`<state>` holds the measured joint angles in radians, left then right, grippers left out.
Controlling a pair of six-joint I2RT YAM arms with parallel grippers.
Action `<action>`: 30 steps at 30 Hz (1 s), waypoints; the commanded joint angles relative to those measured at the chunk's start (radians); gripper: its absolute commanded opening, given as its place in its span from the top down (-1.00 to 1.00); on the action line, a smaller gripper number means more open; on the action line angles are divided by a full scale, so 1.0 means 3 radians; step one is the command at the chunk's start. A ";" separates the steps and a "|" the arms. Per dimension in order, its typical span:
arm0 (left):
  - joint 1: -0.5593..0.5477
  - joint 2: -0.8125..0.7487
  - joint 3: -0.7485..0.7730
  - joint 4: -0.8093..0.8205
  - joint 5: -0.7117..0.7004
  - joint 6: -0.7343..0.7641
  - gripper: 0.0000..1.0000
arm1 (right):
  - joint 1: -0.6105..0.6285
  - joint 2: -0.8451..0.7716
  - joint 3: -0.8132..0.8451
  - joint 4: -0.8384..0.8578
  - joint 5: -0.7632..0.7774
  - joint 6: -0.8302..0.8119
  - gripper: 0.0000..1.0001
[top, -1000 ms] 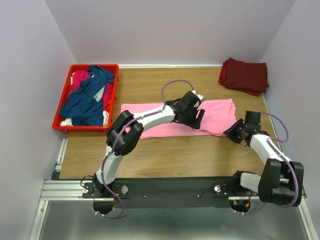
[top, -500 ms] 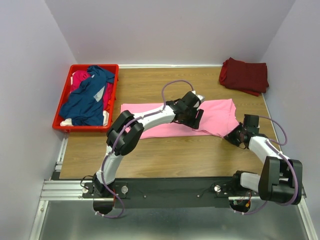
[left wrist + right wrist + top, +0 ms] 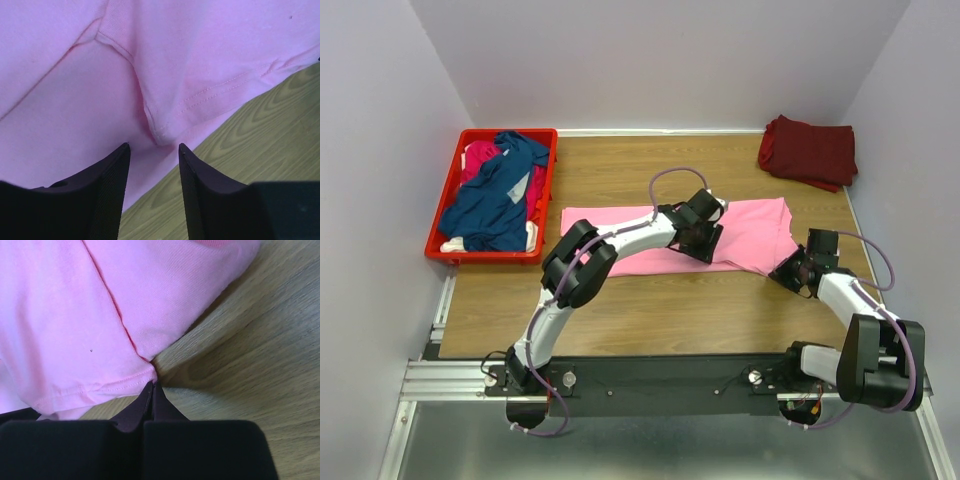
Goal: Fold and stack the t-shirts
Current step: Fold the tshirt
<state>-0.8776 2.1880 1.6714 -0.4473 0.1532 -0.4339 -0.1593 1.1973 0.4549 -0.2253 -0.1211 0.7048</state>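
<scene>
I am working through the fold of the light pink t-shirt (image 3: 750, 230), which is lying as a long band across the middle of the surface (image 3: 650, 310), its sleeves already turned in. The right tool (image 3: 788, 270) is sitting at the shirt's near right corner with its fingers pressed together; in the right wrist view the hem corner is running into the tips, so I am reading that as a pinch on the cloth. The left tool (image 3: 705, 240) is hanging over the near hem about midway along, its fingers a narrow gap apart and holding nothing, with a seam fold lying just ahead of them in the left wrist view.

I am judging that the next move calls for the left tool to close on that hem, so both can carry the near right part over toward the far side for a lengthwise fold.

For room, I am seeing bare wood all along the near side of the shirt and a strip behind it. The maroon t-shirt (image 3: 808, 152) is resting folded in the far right corner, well apart. The red crate (image 3: 442, 200) is standing near the shirt's left end, with the navy t-shirt (image 3: 495, 200) and the magenta t-shirt (image 3: 480, 155) heaped inside, so I am watching that side
</scene>
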 commanded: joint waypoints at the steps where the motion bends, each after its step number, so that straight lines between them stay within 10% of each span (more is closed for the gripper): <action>1: -0.0030 0.0080 0.0140 -0.0058 0.0047 -0.0036 -0.01 | -0.0032 -0.0033 -0.0003 0.0056 -0.0016 -0.0074 0.99; 26: -0.0030 0.0269 0.0350 -0.0181 0.0052 -0.0067 0.35 | -0.0032 -0.0048 0.0120 0.0045 -0.0041 -0.0135 0.99; 30: -0.0030 0.0264 0.0380 -0.0196 0.0042 -0.0057 0.94 | -0.0026 -0.0110 0.0191 0.0035 -0.0026 -0.0150 0.99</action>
<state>-0.8795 2.2486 1.7546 -0.4732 0.1581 -0.4541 -0.1593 1.1946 0.4717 -0.2253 -0.1246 0.6796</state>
